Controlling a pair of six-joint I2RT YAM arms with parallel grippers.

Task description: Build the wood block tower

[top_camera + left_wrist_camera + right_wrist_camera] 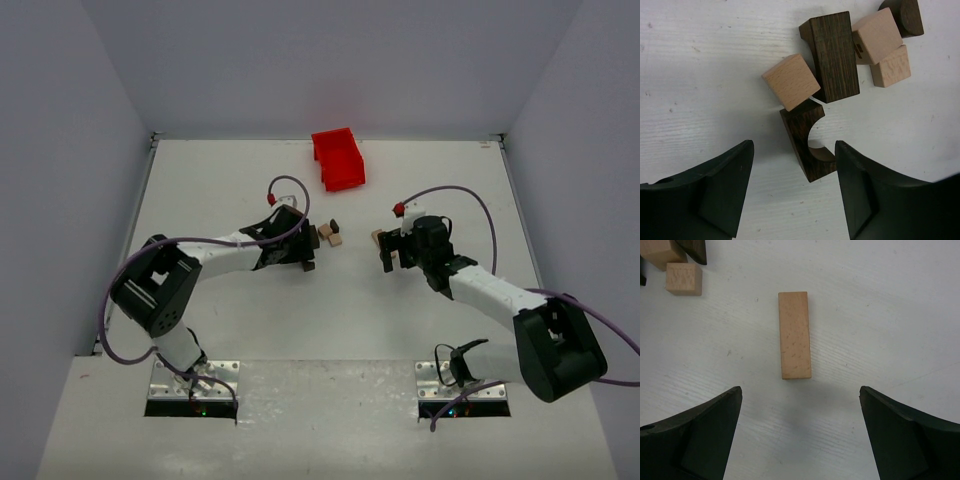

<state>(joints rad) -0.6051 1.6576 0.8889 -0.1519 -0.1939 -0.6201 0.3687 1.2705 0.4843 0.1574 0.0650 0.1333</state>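
Left claw [793, 146] is half open, straddling a dark arched block [801, 150] without gripping it. Right claw [800, 390] gapes wide and empty over a pale long block [795, 335]. The wood blocks [330, 235] lie loose and unstacked on the counter [250, 320], on the arms' side of the red bin [337, 158].

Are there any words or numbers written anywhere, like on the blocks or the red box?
No word, number or sign can be read anywhere.
The wooden blocks: only wood grain; a tiny dark mark on one pale block is too small to read.
The long pale block: blank.
The red bin: no label shows.
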